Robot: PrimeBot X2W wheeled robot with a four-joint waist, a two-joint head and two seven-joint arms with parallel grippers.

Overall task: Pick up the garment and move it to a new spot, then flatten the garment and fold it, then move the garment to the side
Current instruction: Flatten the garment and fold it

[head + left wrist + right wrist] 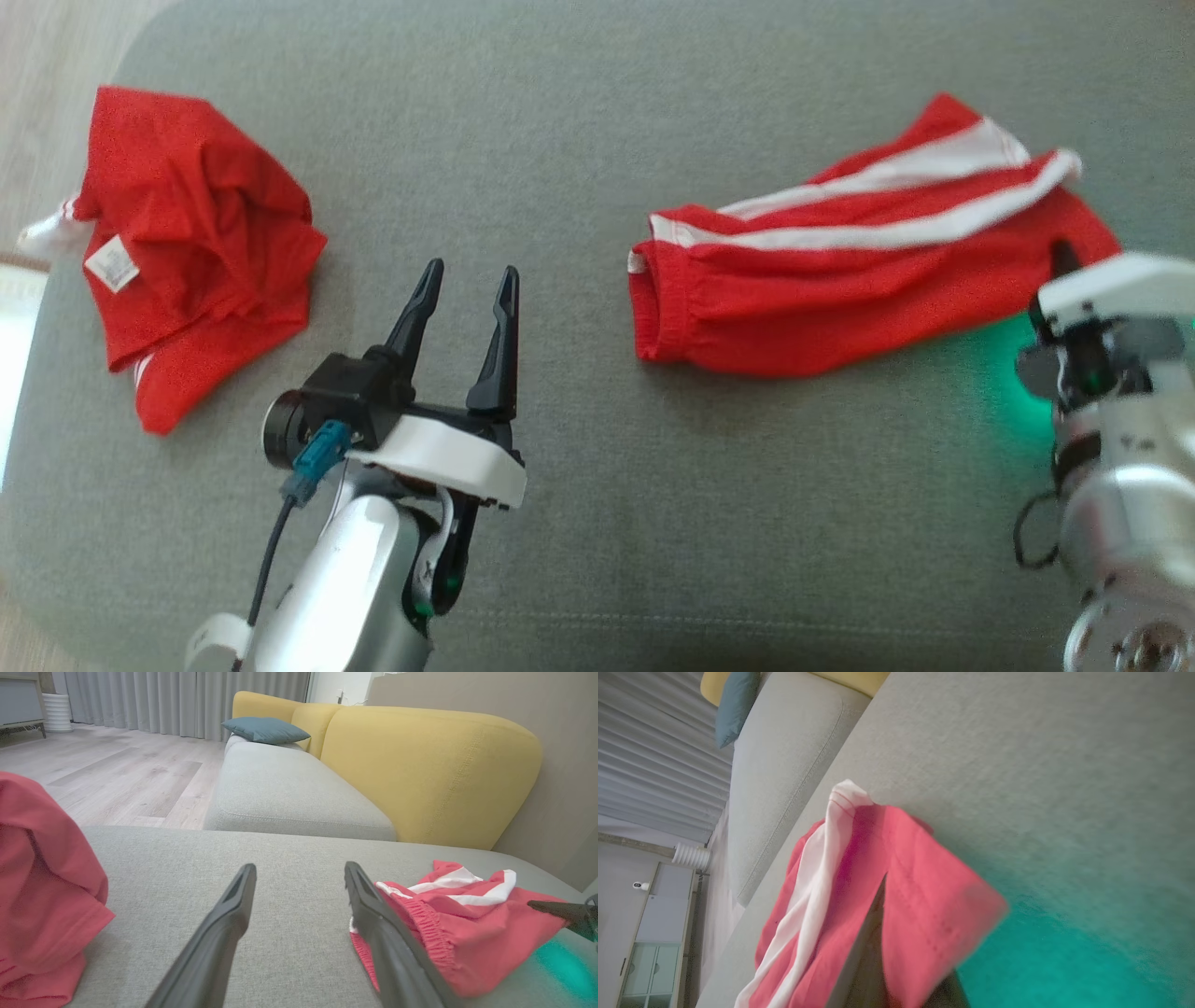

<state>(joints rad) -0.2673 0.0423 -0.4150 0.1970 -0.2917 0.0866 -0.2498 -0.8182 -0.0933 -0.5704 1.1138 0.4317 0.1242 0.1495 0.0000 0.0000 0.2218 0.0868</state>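
We look down on a wide grey sofa cushion point(579, 121) with two red pieces of clothing lying on it, well apart. The striped red garment point(840, 289), shorts with two white bands along one side and a gathered waistband facing the middle of the cushion, lies stretched out on the robot's right. The right hand point(1062, 254) reaches its far right end, and its dark fingers are closed together on the hem there. In the right wrist view the red cloth drapes over the right hand point(880, 896), one fold lifted off the cushion, and a green glow point(1064, 961) colours the grey fabric beside it.

The left hand point(470, 271) hovers over bare cushion between the two pieces of clothing, holding nothing, its two fingers spread wide. In the left wrist view the left hand point(300, 868) points across the cushion toward a yellow backrest point(430, 765).

The crumpled red garment point(187, 243) sits in a loose heap on the robot's left, near the cushion's edge, with a white label point(112, 264) showing on it.
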